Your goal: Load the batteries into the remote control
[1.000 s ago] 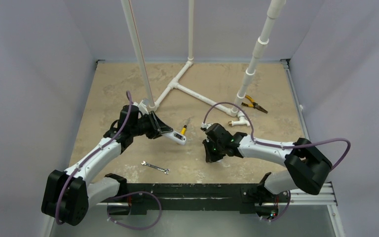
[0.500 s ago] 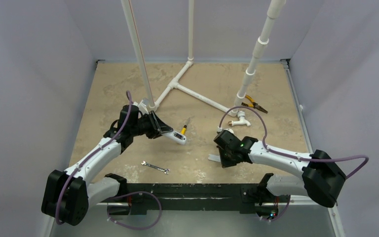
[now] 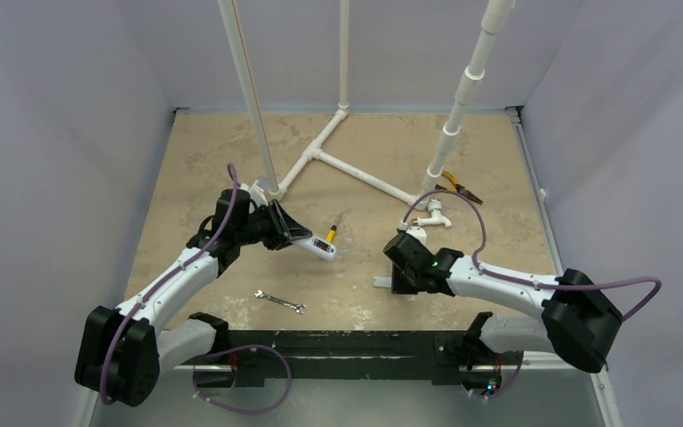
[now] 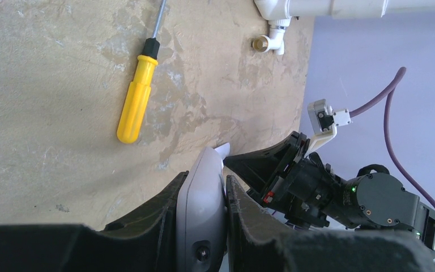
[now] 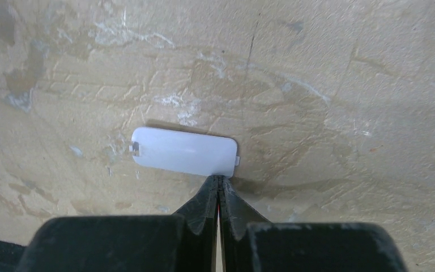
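Left wrist view shows the remote control point(image 4: 204, 195) clamped by its long sides between the fingers of the left pincer point(image 4: 205, 180). It is held clear of the surface point(image 4: 51, 141), and its rounded end juts out toward the right arm. From the top camera it hangs over the middle of the surface, just beside a yellow-handled screwdriver point(image 3: 331, 233).

A thin white panel point(image 5: 184, 152), most likely the remote's battery lid, lies flat on the surface in front of the right arm. The right pincer point(image 5: 219, 182) is fully closed, with its tips meeting at the panel's near corner. Whether they nip that edge or only touch it cannot be told.

As a judgement, the task is at an early stage: the lid appears to be off and set down, but nothing has been loaded. Fetching the batteries, seating them and refitting the lid all seem to remain.

No batteries show in any view. The remote's open compartment faces away from every camera, so its contents are unknown. A small wrench point(image 3: 279, 302) lies near the arm bases. Pliers point(image 3: 459, 188) sit far off among the white pipes point(image 3: 356, 173).
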